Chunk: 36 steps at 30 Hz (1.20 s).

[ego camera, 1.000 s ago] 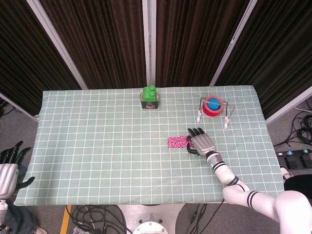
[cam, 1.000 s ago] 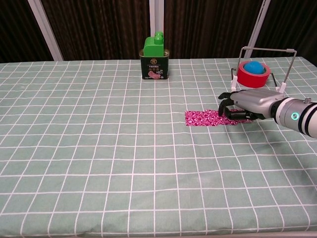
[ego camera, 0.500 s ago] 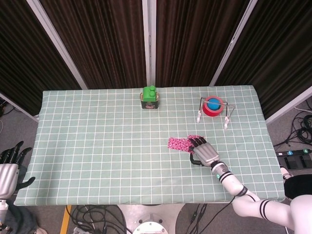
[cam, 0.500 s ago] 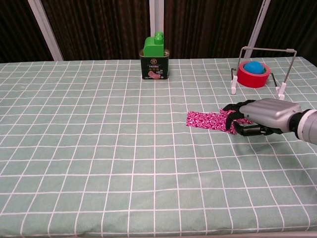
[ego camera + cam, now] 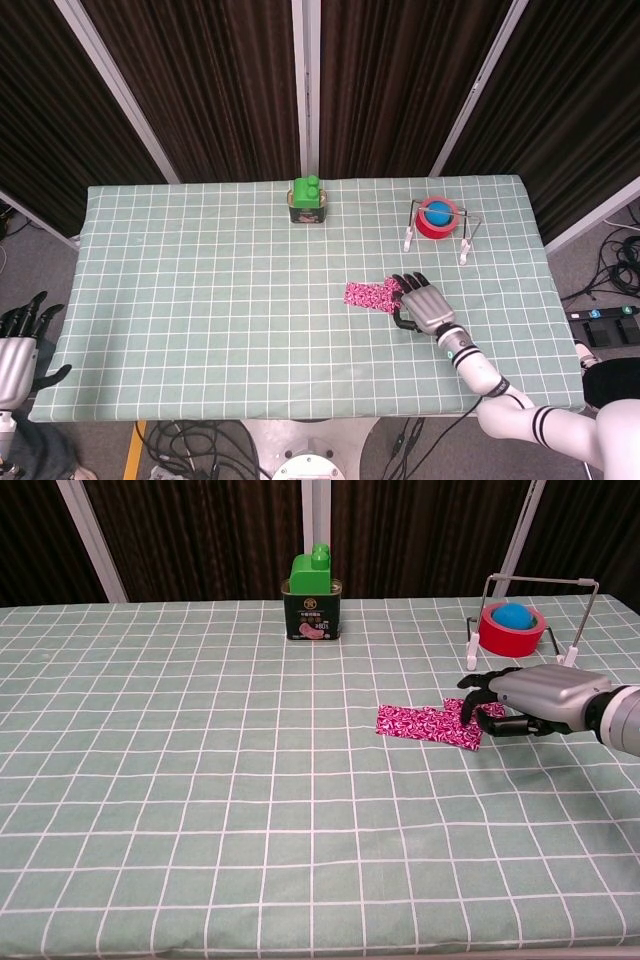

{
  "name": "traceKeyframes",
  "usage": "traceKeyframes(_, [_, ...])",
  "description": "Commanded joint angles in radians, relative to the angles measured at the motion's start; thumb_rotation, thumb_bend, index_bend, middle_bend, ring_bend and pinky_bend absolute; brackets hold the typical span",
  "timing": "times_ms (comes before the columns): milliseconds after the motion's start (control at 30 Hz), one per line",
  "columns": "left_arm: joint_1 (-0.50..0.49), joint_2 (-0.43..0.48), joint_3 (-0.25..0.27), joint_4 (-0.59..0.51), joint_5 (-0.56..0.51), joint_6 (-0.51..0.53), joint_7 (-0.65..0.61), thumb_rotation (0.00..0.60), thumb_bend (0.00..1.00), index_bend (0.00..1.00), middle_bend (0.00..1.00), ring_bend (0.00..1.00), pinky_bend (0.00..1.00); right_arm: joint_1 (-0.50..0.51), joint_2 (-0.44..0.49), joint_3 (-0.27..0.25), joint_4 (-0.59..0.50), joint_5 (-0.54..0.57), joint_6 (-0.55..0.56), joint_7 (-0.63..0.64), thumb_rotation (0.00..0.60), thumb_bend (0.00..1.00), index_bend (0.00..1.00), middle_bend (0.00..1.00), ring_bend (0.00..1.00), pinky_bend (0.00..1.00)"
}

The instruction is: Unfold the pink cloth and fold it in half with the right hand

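We saw a matt printed pink cloth (image 5: 430, 724) on a matt woven checked tablecloth (image 5: 200, 780), a glossy black tin (image 5: 313, 608) with a green plastic block (image 5: 315, 568), a shiny red tape roll (image 5: 511, 630), and the right hand (image 5: 535, 702) in smooth silvery metal.

The right hand (image 5: 535, 702) is resting at the right end of the pink cloth (image 5: 428, 725), its fingers (image 5: 478, 687) touching the fabric. The cloth is lying as a flat strip on the desk (image 5: 200, 780). A black tin (image 5: 314, 608) is standing well behind.
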Motion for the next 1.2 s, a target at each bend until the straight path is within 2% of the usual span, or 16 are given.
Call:
traceKeyframes(33, [0.000, 0.000, -0.001, 0.000, 0.000, 0.000, 0.000, 0.600, 0.12, 0.22, 0.14, 0.15, 0.15, 0.015, -0.035, 0.011, 0.041, 0.011, -0.020, 0.006, 0.000, 0.62, 0.28, 0.00, 0.00, 0.00])
traceKeyframes(833, [0.008, -0.001, 0.001, 0.012, -0.007, 0.002, -0.019, 0.600, 0.12, 0.22, 0.14, 0.15, 0.15, 0.092, -0.160, 0.062, 0.124, 0.003, -0.051, 0.016, 0.000, 0.63, 0.28, 0.01, 0.00, 0.00])
traceKeyframes(1200, [0.012, -0.004, 0.002, 0.022, -0.011, -0.001, -0.030, 0.600, 0.12, 0.22, 0.14, 0.15, 0.15, 0.117, -0.186, 0.078, 0.148, 0.013, -0.056, 0.006, 0.000, 0.63, 0.28, 0.01, 0.00, 0.00])
